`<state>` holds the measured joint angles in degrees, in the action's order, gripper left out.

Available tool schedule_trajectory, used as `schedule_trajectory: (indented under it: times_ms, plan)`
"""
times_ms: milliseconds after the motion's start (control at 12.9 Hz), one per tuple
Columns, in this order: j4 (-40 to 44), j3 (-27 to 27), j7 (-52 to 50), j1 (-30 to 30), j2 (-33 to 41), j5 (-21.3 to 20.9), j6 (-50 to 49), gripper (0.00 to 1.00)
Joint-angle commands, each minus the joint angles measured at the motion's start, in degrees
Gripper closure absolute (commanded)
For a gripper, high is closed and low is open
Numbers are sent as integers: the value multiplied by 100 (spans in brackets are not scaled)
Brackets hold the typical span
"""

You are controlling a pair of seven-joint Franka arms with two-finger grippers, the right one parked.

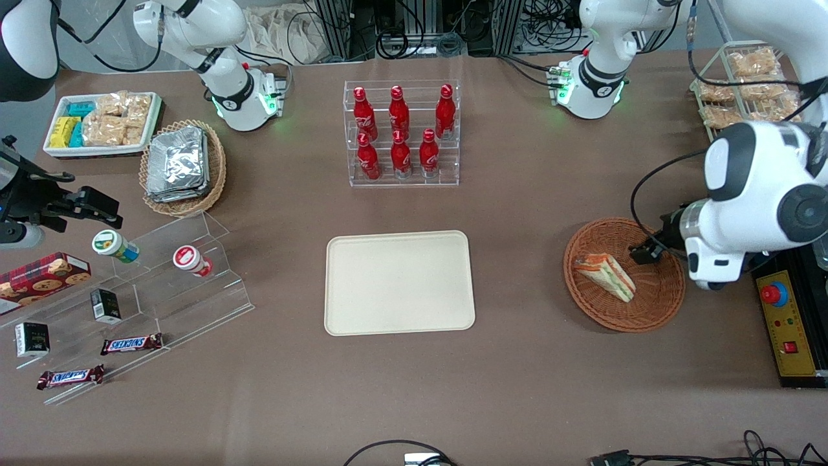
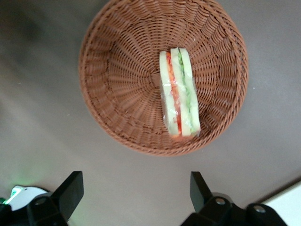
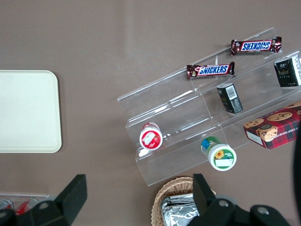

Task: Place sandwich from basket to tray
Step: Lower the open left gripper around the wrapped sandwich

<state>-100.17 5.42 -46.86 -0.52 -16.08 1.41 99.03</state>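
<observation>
The sandwich [image 1: 605, 275] [image 2: 179, 94], a wedge of white bread with orange and green layers in clear wrap, lies on its side in the round reddish-brown wicker basket [image 1: 653, 310] [image 2: 101, 89]. My left gripper [image 1: 645, 251] [image 2: 135, 193] hangs above the basket's rim, on the side toward the working arm's end and a little farther from the front camera than the sandwich. It is open, and only bare table shows between its fingers [image 2: 70, 190]. The cream tray [image 1: 399, 283] [image 3: 28, 110] lies flat mid-table with nothing on it, well apart from the basket toward the parked arm's end.
A clear rack of red bottles [image 1: 401, 133] stands farther back than the tray. A yellow control box [image 1: 786, 330] sits beside the basket, with a wire rack of snack packs [image 1: 744, 90] farther back. A tan basket of foil packs [image 1: 181, 165], a white bin [image 1: 103, 123] and an acrylic shelf [image 1: 162, 285] stand toward the parked arm's end.
</observation>
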Motion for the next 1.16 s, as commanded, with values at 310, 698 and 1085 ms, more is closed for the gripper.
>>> schedule_trajectory:
  times_ms: [310, 698, 1085]
  plan:
    - [-55, 21, -69, -10, -791, 70, 757, 0]
    - [-99, 21, -95, -45, -1169, 316, 1224, 0]
    - [-748, 21, -95, -45, -1205, 325, 2049, 0]
